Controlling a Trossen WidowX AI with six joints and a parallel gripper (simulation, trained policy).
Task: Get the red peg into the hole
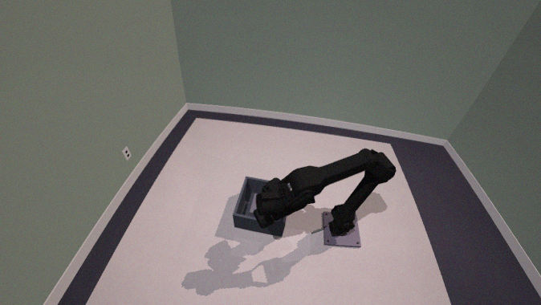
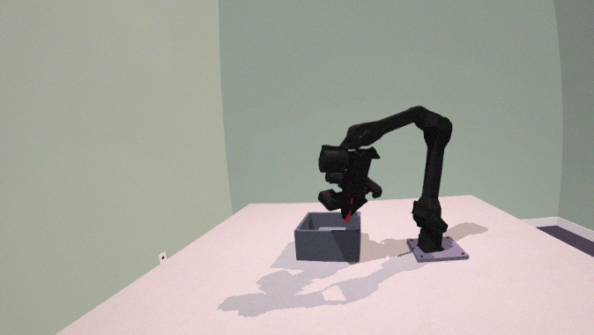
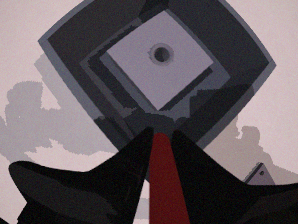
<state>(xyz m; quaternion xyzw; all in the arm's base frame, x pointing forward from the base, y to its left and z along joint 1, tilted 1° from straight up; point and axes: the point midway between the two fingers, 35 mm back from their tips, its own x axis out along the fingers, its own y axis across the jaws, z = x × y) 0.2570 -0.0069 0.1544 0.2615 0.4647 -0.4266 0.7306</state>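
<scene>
While the gripper [image 2: 348, 215] [image 3: 162, 134] hangs at the box's right side in the exterior view, we see its fingers nearly closed, clamped on the red peg [image 2: 348, 216] [image 3: 165, 180], which rises from the bottom centre of our wrist frame. Above it there, the open box [image 1: 258, 227] [image 2: 325, 245] [image 3: 80, 97] surrounds the plate [image 3: 140, 55], its hole [image 3: 161, 54] unfilled.

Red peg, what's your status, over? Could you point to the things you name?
Black parallel-jaw gripper [image 2: 348, 215] [image 3: 162, 134]: shut on red peg [image 2: 348, 217] [image 3: 163, 180]. Peg tilted, out of the hole in the pale square plate [image 3: 135, 55]. Nothing seen blocking the hole; open grey box [image 2: 328, 246] [image 3: 75, 85] walls surround it.
</scene>
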